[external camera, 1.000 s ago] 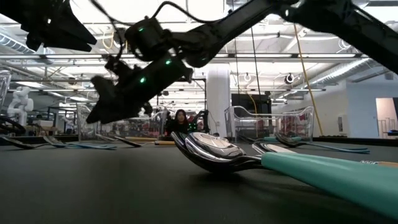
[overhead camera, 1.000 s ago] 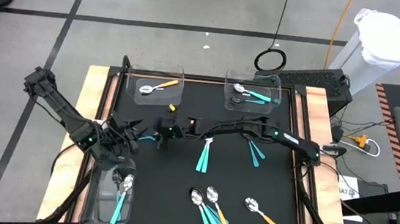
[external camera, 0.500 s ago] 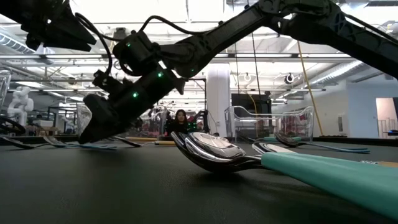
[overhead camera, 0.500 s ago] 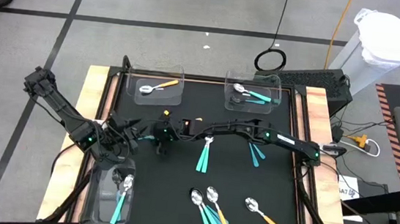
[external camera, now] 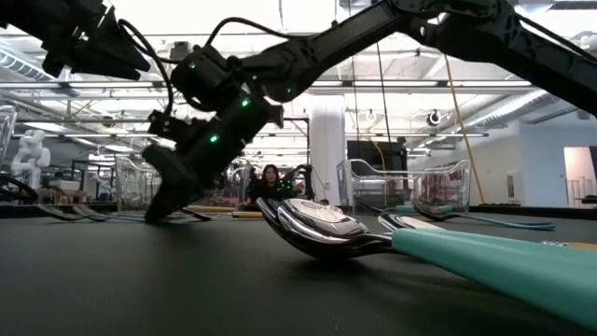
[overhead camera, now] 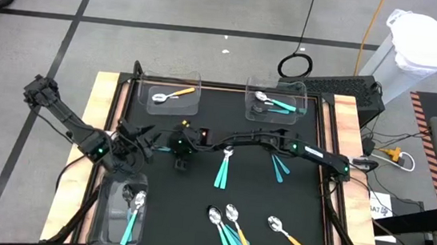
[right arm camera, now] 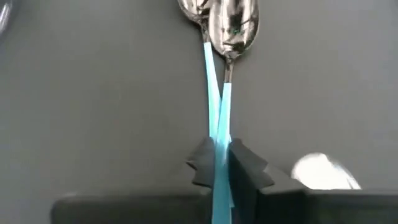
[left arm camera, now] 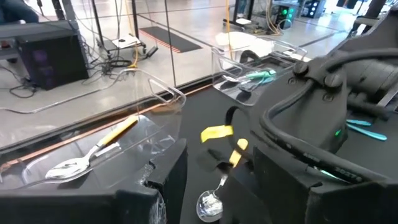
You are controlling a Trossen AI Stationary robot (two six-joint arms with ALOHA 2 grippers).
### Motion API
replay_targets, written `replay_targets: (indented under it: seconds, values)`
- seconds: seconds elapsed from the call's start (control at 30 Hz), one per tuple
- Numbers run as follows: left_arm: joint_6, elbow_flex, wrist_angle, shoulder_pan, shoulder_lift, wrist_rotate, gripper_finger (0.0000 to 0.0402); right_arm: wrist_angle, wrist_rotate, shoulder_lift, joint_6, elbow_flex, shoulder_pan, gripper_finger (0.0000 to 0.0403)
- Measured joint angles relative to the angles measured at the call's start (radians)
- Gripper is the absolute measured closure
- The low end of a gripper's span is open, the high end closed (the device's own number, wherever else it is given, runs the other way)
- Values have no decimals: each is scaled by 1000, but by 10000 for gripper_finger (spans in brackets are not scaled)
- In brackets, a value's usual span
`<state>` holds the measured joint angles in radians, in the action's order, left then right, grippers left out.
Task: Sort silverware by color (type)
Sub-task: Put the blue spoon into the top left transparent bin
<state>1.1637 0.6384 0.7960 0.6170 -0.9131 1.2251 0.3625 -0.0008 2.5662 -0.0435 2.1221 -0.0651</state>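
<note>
Silverware is what we see the right gripper (right arm camera: 219,163) clamped on: two light blue spoons (right arm camera: 232,26) lying together on the black mat (overhead camera: 194,209), their slim handles pinched between its closed fingers, toward the mat's left side about midway between front and back. The left gripper (overhead camera: 141,142) hovers at the mat's left edge with its jaws apart, holding nothing. More spoons (overhead camera: 229,224) lie loose near the mat's front edge.

Two bins (overhead camera: 170,94) (overhead camera: 277,101) behind the scattered spoons (overhead camera: 229,226), a third bin (overhead camera: 119,213) front-left.
</note>
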Motion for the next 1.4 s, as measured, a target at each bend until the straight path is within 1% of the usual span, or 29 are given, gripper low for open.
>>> replay_targets:
  seconds: [0.07, 0.2, 0.4, 0.53, 0.63, 0.73, 0.93, 1.07, 1.13, 1.27, 1.33, 1.4]
  values:
    - [0, 0, 2, -4, 0, -1, 219, 70, -1, -27, 7, -2, 2, 395]
    - [0, 0, 5, -4, -1, -19, 219, 226, 1, -76, 51, -6, 20, 398]
    - [2, 0, 6, -4, -1, -51, 219, 416, -3, -133, 83, -8, 72, 401]
    - [2, 0, 6, -3, -1, -75, 219, 466, -1, -138, 84, -8, 103, 400]
    - [2, 0, 6, -3, -1, -82, 219, 449, -1, -135, 86, -8, 114, 397]
    - [3, 0, 5, -3, -1, -84, 219, 403, -3, -131, 99, -8, 114, 382]
    - [5, 0, -4, -3, -1, -99, 219, 321, -3, -132, 103, -9, 111, 327]
    - [8, 0, -4, -1, -1, -100, 219, 235, -4, -132, 103, -38, 106, 288]
    - [8, 0, -4, -1, -1, -100, 219, 190, -4, -132, 103, -55, 102, 275]
    - [8, 0, -4, -1, -1, -103, 219, 121, -3, -135, 118, -104, 92, 273]
    - [8, 0, -3, -1, -1, -104, 219, 113, -4, -134, 128, -117, 88, 284]
    - [8, 0, -4, -1, -1, -104, 219, 110, -2, -136, 129, -132, 82, 304]
